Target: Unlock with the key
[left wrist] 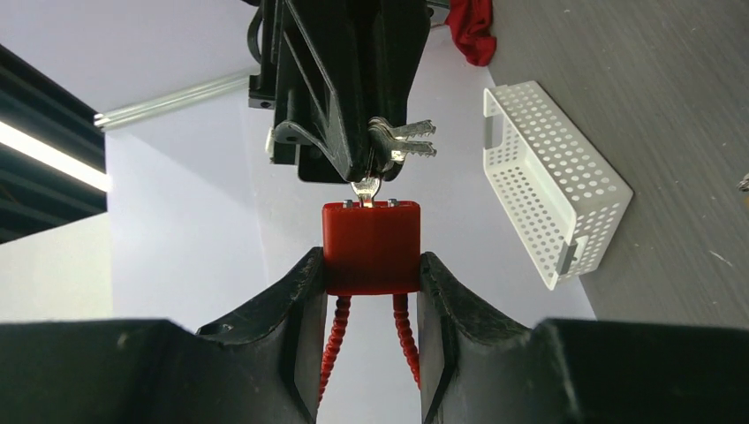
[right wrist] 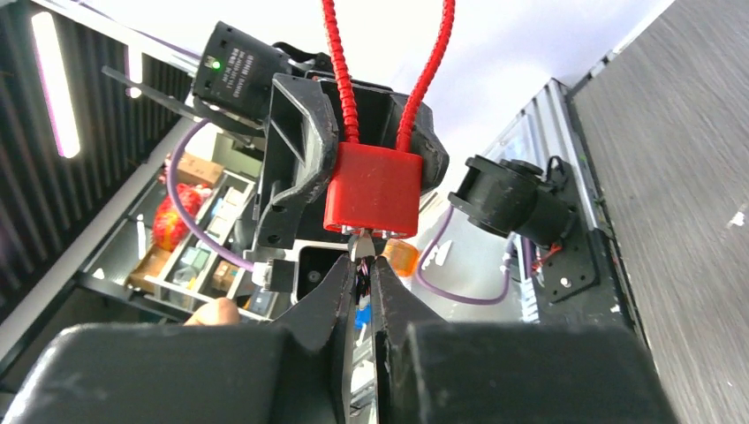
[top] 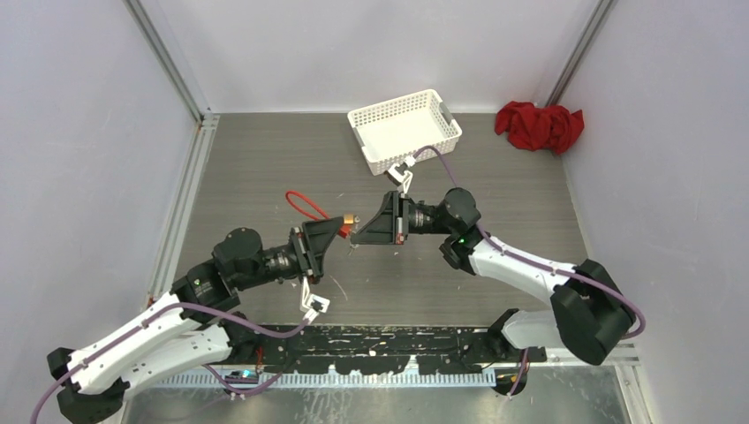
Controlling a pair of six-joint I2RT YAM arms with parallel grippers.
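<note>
A red padlock [left wrist: 371, 247] with a red cable shackle [right wrist: 428, 71] hangs above the table between the two arms. My left gripper [left wrist: 371, 276] is shut on the lock body, one finger on each side. A silver key [left wrist: 366, 187] sticks in the lock's face, and my right gripper [right wrist: 362, 263] is shut on its head. Spare keys [left wrist: 408, 140] on the same ring jut out beside the right fingers. From above, the two grippers meet tip to tip at the lock [top: 344, 230], with the cable loop [top: 305, 205] trailing to the left.
A white perforated basket [top: 404, 129] stands at the back of the table, just behind the right gripper. A red cloth [top: 540, 125] lies in the back right corner. Metal frame posts rise at both back corners.
</note>
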